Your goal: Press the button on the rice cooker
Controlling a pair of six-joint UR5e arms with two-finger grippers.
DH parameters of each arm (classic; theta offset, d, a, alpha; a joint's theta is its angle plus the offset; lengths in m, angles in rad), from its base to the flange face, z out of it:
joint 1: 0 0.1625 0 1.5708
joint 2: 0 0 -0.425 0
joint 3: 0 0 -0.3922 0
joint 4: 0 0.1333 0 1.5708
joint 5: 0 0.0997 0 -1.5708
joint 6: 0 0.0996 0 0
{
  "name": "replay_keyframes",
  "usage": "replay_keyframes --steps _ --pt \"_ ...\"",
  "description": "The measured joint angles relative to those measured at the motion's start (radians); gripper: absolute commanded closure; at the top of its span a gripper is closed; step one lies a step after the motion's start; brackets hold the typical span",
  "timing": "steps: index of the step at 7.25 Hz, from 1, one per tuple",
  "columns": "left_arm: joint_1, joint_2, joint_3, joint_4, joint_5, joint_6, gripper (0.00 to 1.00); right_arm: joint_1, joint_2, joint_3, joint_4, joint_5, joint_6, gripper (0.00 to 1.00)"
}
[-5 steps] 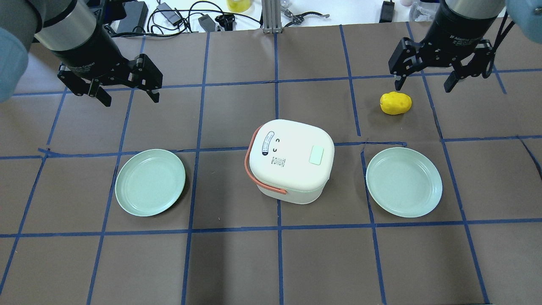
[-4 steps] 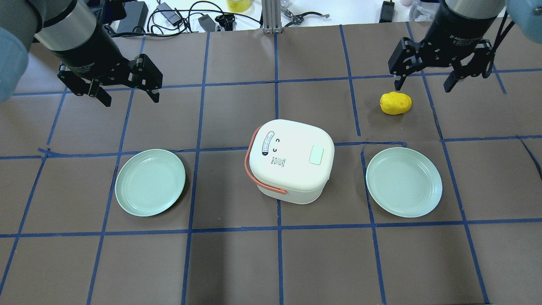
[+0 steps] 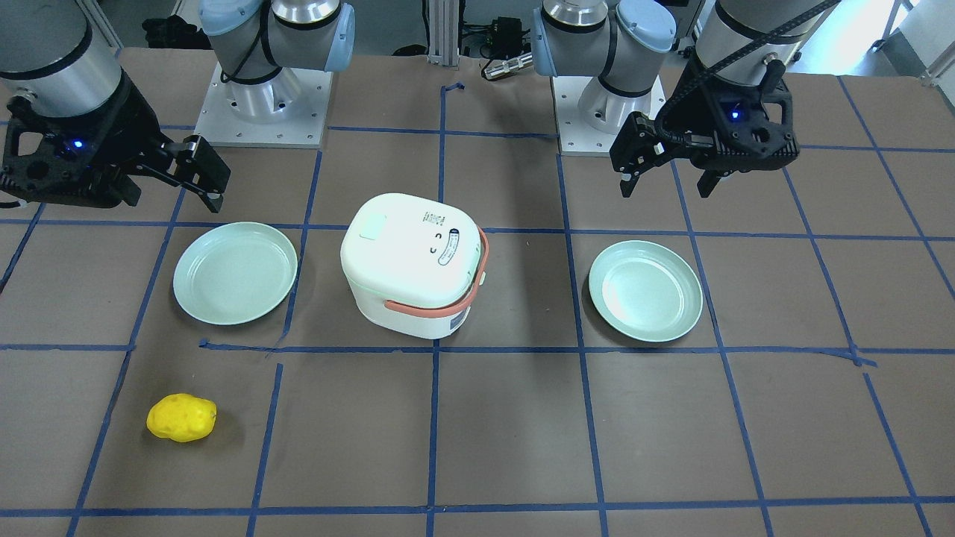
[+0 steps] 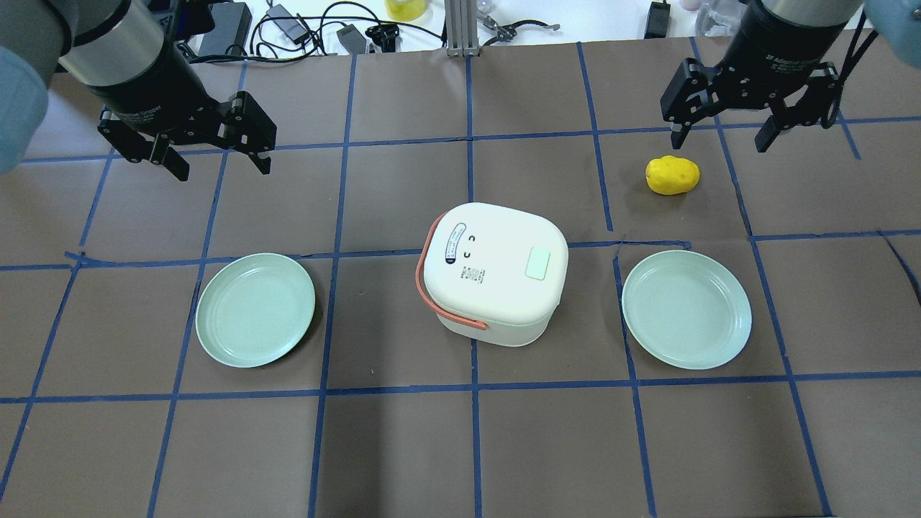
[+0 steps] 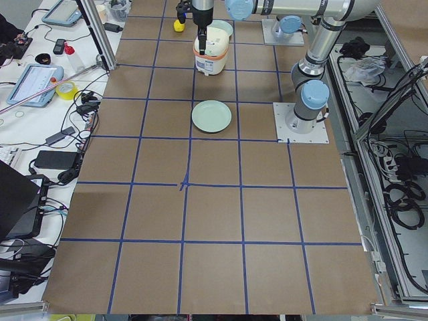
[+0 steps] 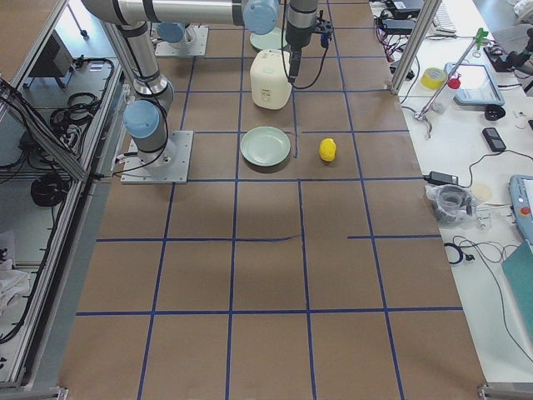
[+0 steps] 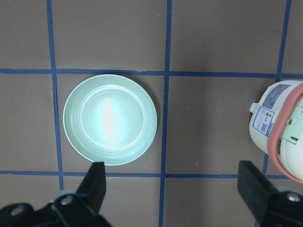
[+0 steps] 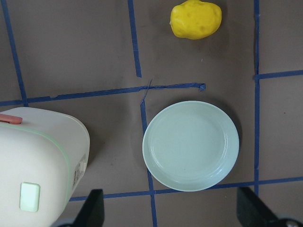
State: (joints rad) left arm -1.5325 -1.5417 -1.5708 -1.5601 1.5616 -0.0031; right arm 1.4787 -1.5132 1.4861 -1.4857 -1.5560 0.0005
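Observation:
The white rice cooker (image 4: 493, 273) with its coral-orange handle stands at mid-table, lid shut; it also shows in the front view (image 3: 410, 261). Its pale mint button (image 4: 538, 263) sits on the lid's right side, and shows in the right wrist view (image 8: 29, 196). My left gripper (image 4: 221, 169) hangs open and empty over the far left of the table, well away from the cooker. My right gripper (image 4: 719, 142) hangs open and empty at the far right, above and beyond a yellow potato-like object (image 4: 672, 175). Neither gripper touches anything.
A mint-green plate (image 4: 255, 309) lies left of the cooker and another plate (image 4: 686, 309) lies right of it. Cables and tools lie past the table's far edge. The brown table surface carries a blue tape grid.
My right gripper has shifted slightly toward the table's far edge. The left gripper, the cooker and the plates have not moved.

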Motion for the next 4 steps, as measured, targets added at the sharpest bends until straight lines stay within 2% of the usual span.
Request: replay_keyframes --steps 4 --pt "0.000 0.000 0.000 0.000 0.000 0.000 0.00 0.000 -0.001 -0.004 0.008 -0.005 0.001 0.00"
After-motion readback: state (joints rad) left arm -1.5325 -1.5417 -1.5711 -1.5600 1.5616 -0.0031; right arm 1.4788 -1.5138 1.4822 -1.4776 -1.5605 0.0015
